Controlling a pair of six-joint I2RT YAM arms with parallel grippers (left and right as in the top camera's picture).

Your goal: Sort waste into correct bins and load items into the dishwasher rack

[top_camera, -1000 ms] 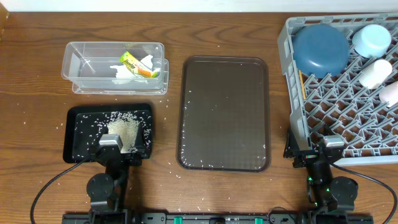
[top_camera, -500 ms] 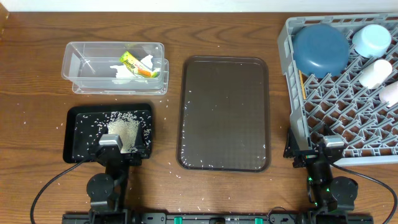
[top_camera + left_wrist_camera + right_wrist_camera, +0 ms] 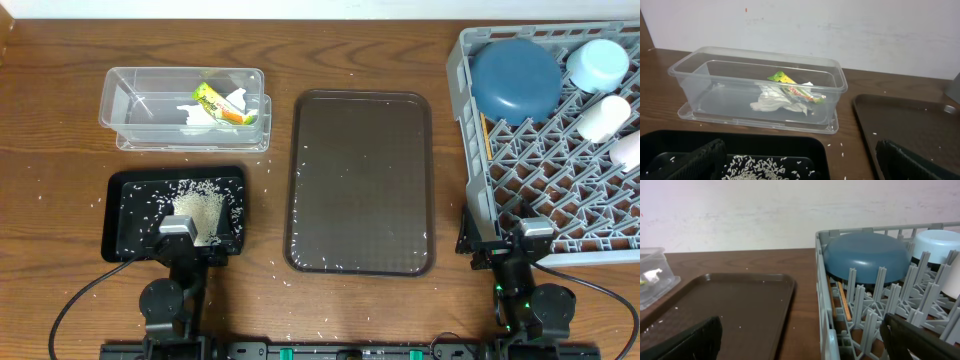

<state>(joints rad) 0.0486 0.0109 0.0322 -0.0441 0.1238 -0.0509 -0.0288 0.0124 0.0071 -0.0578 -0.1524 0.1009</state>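
Overhead, the rack (image 3: 470, 150) is seen at the right end of the table (image 3: 60, 140). The bowl (image 3: 515, 78) is set upside down in the rack's far left corner. The blue cup (image 3: 598, 62) stands just beside the bowl, and the white cup (image 3: 603, 118) is placed nearer. A pinkish-white thing (image 3: 628, 150) is cut off by the right edge and may be another cup. Chopsticks (image 3: 842, 302) are seen from the right wrist, lying among the pegs under the bowl's near rim.

The brown tray (image 3: 360, 180) is laid in the middle of the table, with a few stray grains on it. At far left, the napkin (image 3: 200, 118) and wrapper (image 3: 210, 100) are held in the tub (image 3: 115, 100), the wrapper resting on the napkin. The black tray (image 3: 112, 215) is placed nearer, apart from the tub, with the rice (image 3: 200, 210) heaped toward its near right.

The left gripper (image 3: 805, 165) is poised over the black tray's near edge, fingers spread wide, nothing between them. The right gripper (image 3: 800, 340) is held by the rack's near left corner, likewise spread wide and empty.
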